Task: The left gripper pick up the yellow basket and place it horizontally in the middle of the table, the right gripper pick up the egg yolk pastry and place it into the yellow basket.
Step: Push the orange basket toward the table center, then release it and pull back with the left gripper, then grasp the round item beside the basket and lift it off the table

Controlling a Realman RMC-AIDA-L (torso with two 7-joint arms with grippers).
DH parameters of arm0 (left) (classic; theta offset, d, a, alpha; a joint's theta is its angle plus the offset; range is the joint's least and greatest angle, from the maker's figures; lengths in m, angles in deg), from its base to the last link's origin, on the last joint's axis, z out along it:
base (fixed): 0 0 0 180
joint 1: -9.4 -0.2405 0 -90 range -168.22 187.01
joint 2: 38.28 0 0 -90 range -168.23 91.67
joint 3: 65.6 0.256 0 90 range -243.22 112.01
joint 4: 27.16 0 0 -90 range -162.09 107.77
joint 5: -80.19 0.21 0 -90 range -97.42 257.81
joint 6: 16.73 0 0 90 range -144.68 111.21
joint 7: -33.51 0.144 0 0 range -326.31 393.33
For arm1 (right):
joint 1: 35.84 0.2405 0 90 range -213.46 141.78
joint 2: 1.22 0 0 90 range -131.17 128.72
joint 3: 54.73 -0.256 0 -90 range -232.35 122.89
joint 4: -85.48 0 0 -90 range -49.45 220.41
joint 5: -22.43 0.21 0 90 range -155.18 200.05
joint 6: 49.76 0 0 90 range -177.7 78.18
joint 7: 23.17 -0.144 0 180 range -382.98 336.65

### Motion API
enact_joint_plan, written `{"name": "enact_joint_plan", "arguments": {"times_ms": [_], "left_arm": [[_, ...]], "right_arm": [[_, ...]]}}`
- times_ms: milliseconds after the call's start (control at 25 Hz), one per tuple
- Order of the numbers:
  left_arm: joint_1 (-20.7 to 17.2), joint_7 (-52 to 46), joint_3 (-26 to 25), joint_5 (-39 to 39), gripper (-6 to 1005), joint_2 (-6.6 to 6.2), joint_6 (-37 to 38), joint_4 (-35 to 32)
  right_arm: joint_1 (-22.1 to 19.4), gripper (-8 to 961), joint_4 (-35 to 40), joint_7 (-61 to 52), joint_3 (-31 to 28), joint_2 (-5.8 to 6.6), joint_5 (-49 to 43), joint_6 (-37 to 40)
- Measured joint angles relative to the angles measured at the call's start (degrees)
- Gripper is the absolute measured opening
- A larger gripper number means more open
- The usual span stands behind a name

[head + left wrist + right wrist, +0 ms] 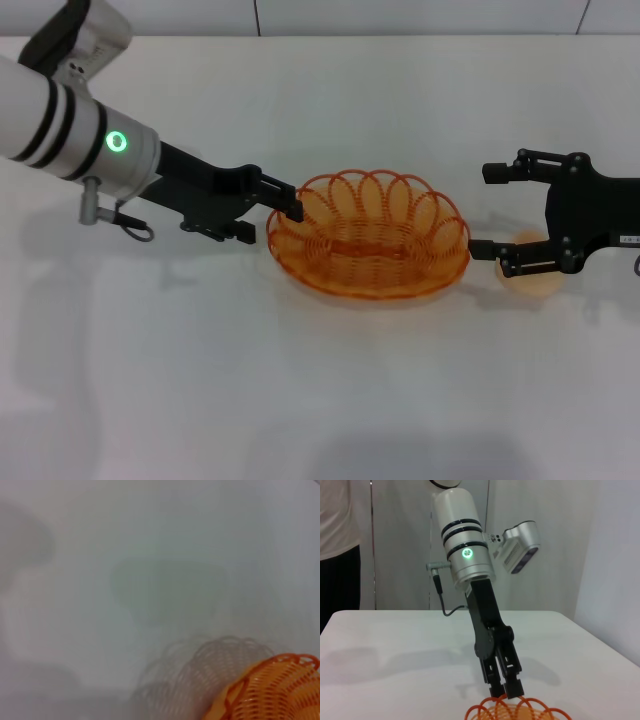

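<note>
Yellow basket sits flat on the white bench, open side up, oval lying crosswise in the head view. All positions below are taken from the basket.

Left pincer: at the basket's left end, fingers opening on the looped rim. The right wrist view shows the same pincer from the front, its two fingers apart with the orange wire loops of the basket right at their tips. It reads as letting go of the rim. Left arm slopes down to it from the far left of the basket.

Left wrist view: only one edge of the basket shows, with its scalloped shadow on the bench beside it.

Right pincer: just off the basket's right end, spread wide, one finger on the far side and one on the near side, holding nothing. The near finger lies close to the basket's right rim; contact cannot be judged.

Egg yolk pastry: on the bench just right of the basket, outside it, partly hidden under the right pincer's near finger.
</note>
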Motion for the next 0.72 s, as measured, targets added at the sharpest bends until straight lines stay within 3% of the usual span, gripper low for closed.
{"name": "enact_joint_plan", "arguments": {"times_ms": [160,320,520,640,720], "left_arm": [[-1.2,3.2,-0.4,-0.1,708,-0.34,2.5,-2.8],[-4.4,12.0,-3.4,-3.3,727,-0.62,4.9,-7.8],[-9.7,34.0,-6.4,-13.6,773,-2.38,6.6,-8.5],[-13.9,51.7,-6.6,-21.1,805,-2.41,6.7,-7.9],[-15.5,58.0,-6.7,-23.3,825,-2.35,6.9,-7.9]], "right_arm": [[-0.1,870,0.0,-0.5,0.0,0.00,0.1,0.0],[-0.3,869,0.1,-1.8,0.0,0.00,0.5,0.1],[-1.7,869,0.6,-3.6,0.0,0.07,0.8,0.3],[-2.6,869,0.8,-3.9,0.0,0.05,0.9,0.4],[-3.2,869,0.8,-4.1,0.0,0.04,0.9,0.3]]}}
